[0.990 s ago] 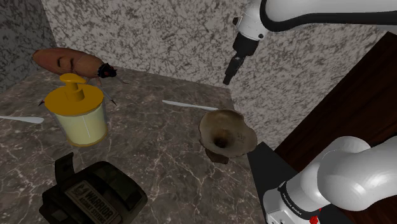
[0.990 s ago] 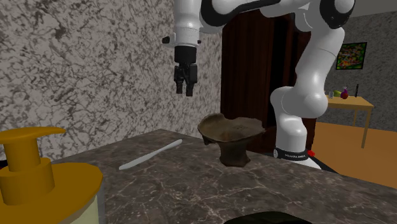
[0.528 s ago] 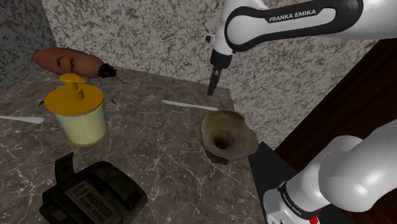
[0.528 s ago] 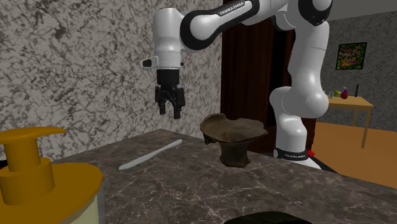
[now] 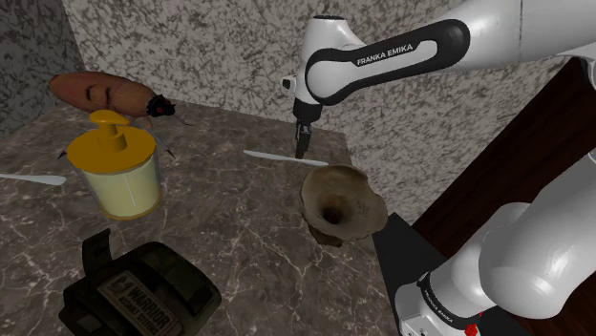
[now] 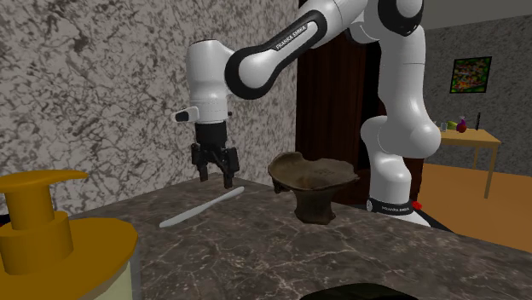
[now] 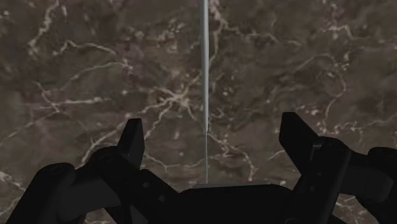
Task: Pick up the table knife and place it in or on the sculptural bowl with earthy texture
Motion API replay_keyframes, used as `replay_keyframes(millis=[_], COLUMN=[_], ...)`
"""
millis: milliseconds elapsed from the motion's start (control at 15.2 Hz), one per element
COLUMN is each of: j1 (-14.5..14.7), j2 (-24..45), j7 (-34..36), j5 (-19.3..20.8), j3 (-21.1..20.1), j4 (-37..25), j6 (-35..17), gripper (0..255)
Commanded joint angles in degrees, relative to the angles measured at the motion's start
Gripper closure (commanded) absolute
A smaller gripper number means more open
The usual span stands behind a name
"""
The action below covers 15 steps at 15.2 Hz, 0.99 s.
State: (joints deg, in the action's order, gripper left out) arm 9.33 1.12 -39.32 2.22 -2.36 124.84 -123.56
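Hovering just above the knife [image 5: 272, 157] [image 6: 200, 208] [image 7: 205, 63], the gripper [image 5: 302, 151] [image 6: 215, 175] [image 7: 212, 127] points straight down, its 2 fingers spread wide with nothing between them but air. The knife lies flat on the dark marble counter [image 5: 239, 239] [image 6: 281, 247], close to the speckled wall, and runs lengthwise through the gap between the fingers. The bowl [image 5: 320, 177] [image 6: 294, 162] stands near it, toward the robot's stand.

Risks, as judged:
- Knife is thin and flush with a hard counter. Descend too far and the fingertips jam on the marble; stop too high and they close over it and catch nothing.
- Closing on a slim, smooth blade may squirt it sideways or roll it onto its edge.
- From the shoulder view the gripper seems nearer the bowl end of the knife than its middle. An off-centre grip would let the long end droop or pivot on the lift.
- Bowl sits on a narrow foot. A swinging knife end or the hand could nudge or tip it during the carry.

Changes: 1.0 s ago the gripper hung high beside the wall, well above the bowl. By 0.5 s ago it had dropped and moved toward the knife. Now it is lower again, over the knife, and the fingers look wider apart. Knife and bowl have not moved.
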Motion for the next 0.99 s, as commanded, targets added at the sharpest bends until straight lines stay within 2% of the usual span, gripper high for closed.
replay_keyframes(millis=[0,198,726,792,924], j1=[-0.02,-0.06,-0.06,-0.06,-0.06], j2=[0.82,2.2,2.2,2.2,2.2], j7=[-0.13,-0.03,-0.03,-0.03,-0.03], j5=[0.1,0.26,0.26,0.26,0.26], j3=[0.02,0.07,0.07,0.07,0.07], j4=[0.77,2.08,2.08,2.08,2.08], j6=[-1.59,-4.28,-4.27,-4.27,-4.27], gripper=[0,0,0,255,255])
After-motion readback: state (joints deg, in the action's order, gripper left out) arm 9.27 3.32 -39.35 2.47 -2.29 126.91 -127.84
